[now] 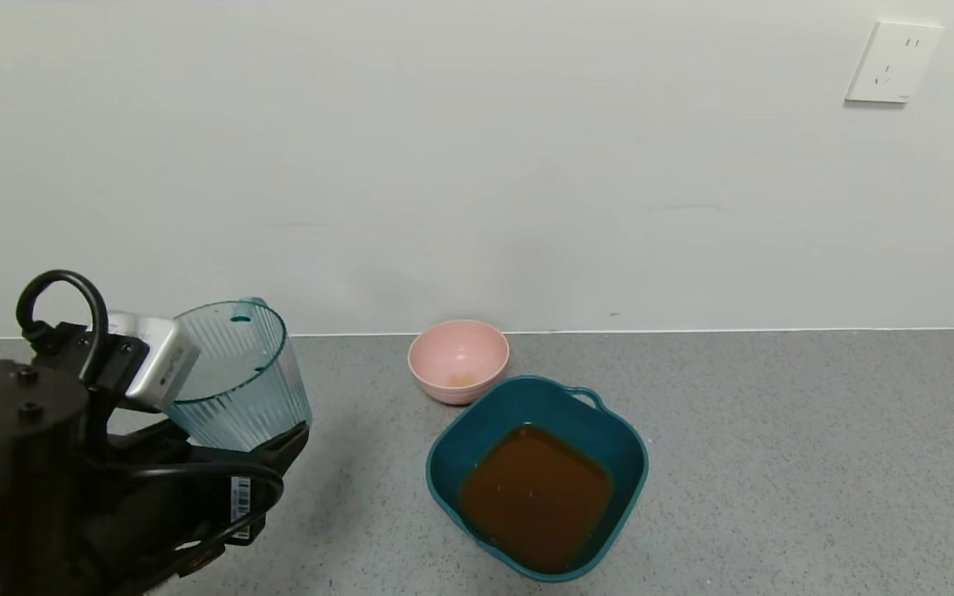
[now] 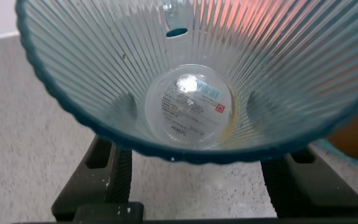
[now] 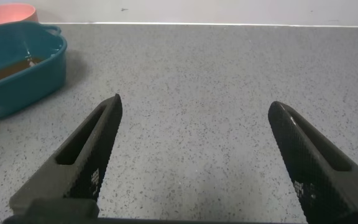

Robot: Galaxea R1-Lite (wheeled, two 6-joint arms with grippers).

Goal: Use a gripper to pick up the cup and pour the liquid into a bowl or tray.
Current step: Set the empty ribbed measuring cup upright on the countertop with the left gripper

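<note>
My left gripper (image 1: pixel 266 439) is shut on the cup (image 1: pixel 237 372), a ribbed blue-grey transparent cup, at the left of the counter, well left of the basin. The cup leans slightly and looks empty. In the left wrist view its inside (image 2: pixel 104 62) shows only a thin orange trace at the base, with the gripper (image 2: pixel 188 109) closed on its lower sides. The dark teal basin (image 1: pixel 444 447) holds the orange-brown liquid (image 1: pixel 535 492). My right gripper (image 3: pixel 194 104) is open and empty over bare counter, to the right of the basin (image 3: pixel 23 81). It is out of the head view.
A small pink bowl (image 1: pixel 458 360) stands just behind the basin near the wall, with a faint orange residue inside. It also shows in the right wrist view (image 3: pixel 8 12). The grey speckled counter (image 1: pixel 775 463) ends at the white wall, which carries a socket (image 1: pixel 893 62).
</note>
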